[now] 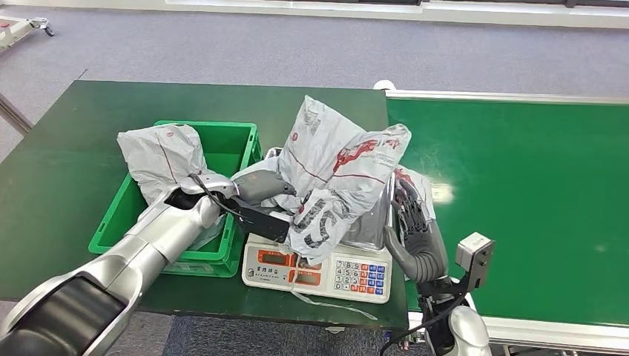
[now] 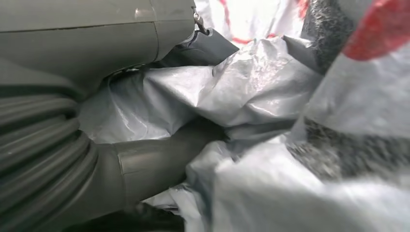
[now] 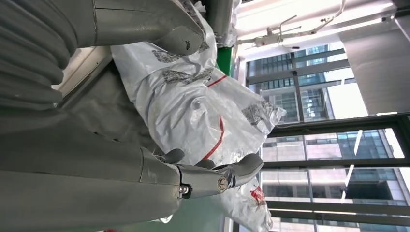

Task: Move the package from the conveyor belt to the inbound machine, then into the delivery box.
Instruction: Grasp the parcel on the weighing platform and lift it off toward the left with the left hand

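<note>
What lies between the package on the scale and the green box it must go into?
Nothing visible blocks it. The package sits on the scale, gripped by the left hand; the box is right beside it, already holding another bag.

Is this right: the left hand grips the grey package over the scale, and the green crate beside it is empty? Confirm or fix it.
One thing is wrong: the green crate is not empty. The head view shows another grey bag lying in it. The rest stands: the left hand grips the grey package over the scale.
</note>
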